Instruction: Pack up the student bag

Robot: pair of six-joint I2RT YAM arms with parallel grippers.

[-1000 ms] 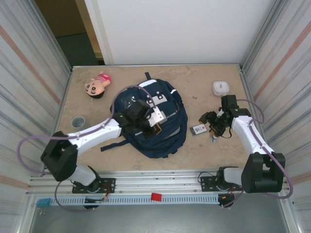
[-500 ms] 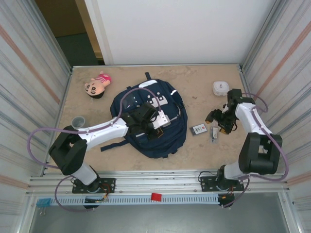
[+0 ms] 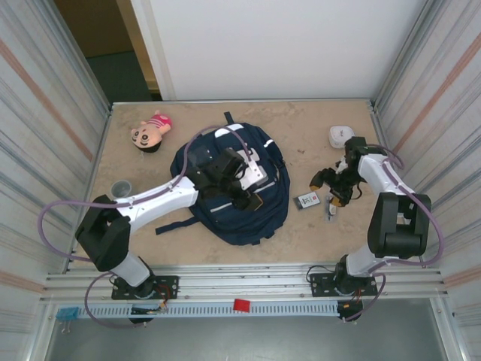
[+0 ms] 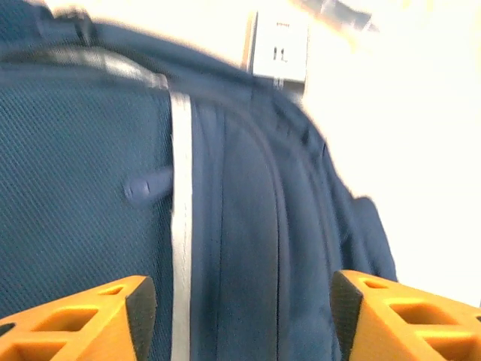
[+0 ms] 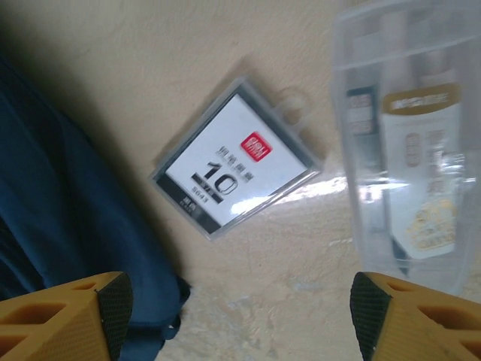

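The student bag [image 3: 225,207] lies flat in the middle of the table, navy with white trim. My left gripper [image 3: 252,199] hovers open over its right half. In the left wrist view the bag [image 4: 248,226] shows between the orange fingers [image 4: 113,316], with a white stripe [image 4: 180,226] and a zipper pull [image 4: 146,186]; nothing is gripped. My right gripper [image 3: 329,194] stands open just right of the bag. In the right wrist view it [image 5: 240,316] is above bare table, with a small card packet [image 5: 237,169] marked 10 and a clear pen case [image 5: 409,150] ahead of it.
The card packet [image 3: 307,200] and clear case [image 3: 331,208] lie between the bag and the right wall. A white puck-like item [image 3: 340,136] sits at the back right, a doll [image 3: 149,131] at the back left, a grey cup [image 3: 120,188] near the left wall.
My left gripper went from shut to open and shifted slightly right over the bag. The right arm barely moved, its gripper staying near the card packet.
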